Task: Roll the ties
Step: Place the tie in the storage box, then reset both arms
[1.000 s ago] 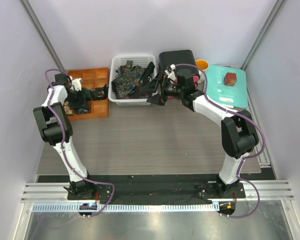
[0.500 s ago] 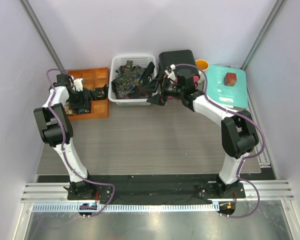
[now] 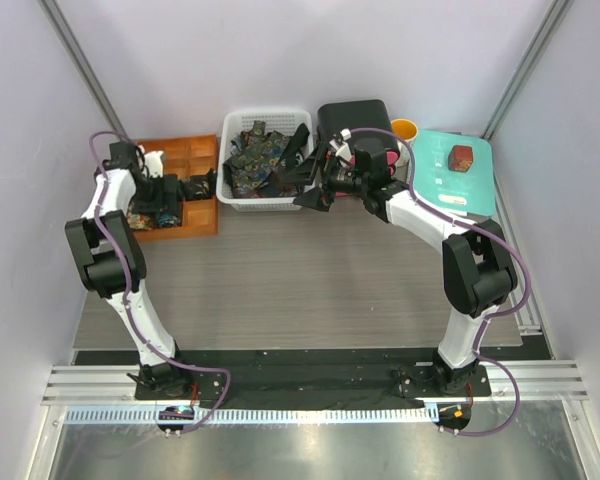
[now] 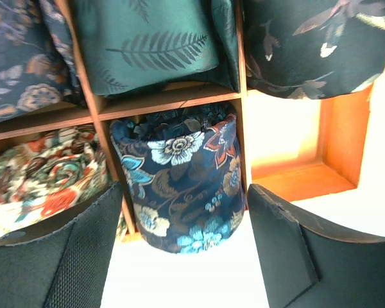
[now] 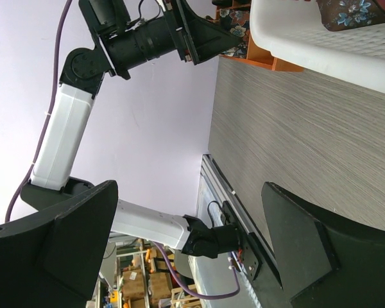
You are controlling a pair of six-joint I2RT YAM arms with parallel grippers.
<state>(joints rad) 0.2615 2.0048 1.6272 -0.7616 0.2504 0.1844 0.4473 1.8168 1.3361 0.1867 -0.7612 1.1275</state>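
At the far left, we find the left claw (image 3: 165,202) hanging over the wooden tray (image 3: 198,224), its fingers (image 4: 77,256) spread apart. Between them sits a navy floral roll (image 4: 183,192), a tie wound up and standing on end in one of the tray's compartments. Each finger stands just beside it, and we cannot tell whether either one touches the cloth. Outside the left finger, in the next compartment, lies a cream and red roll (image 4: 42,179). Ahead of the fingertips, past a wooden divider, a second row holds a blue floral roll (image 4: 16,64), a green fern-print roll (image 4: 154,45) and a dark bird-print roll (image 4: 314,45).

To the right of this claw, just beside the tray, the white basket (image 3: 265,204) holds loose ties (image 3: 252,160) heaped together. The right claw (image 3: 308,186) hovers close to the basket's right wall, turned on its side, its jaws spread wide. Through the gap between them, its wrist camera shows us the grey worktop (image 5: 308,128) and the left arm (image 5: 64,128).

Beyond the right claw stands a black case (image 3: 355,118). Further to its right we see an orange cup (image 3: 405,128), then a teal board (image 3: 460,190) carrying a small red-brown box (image 3: 461,157).
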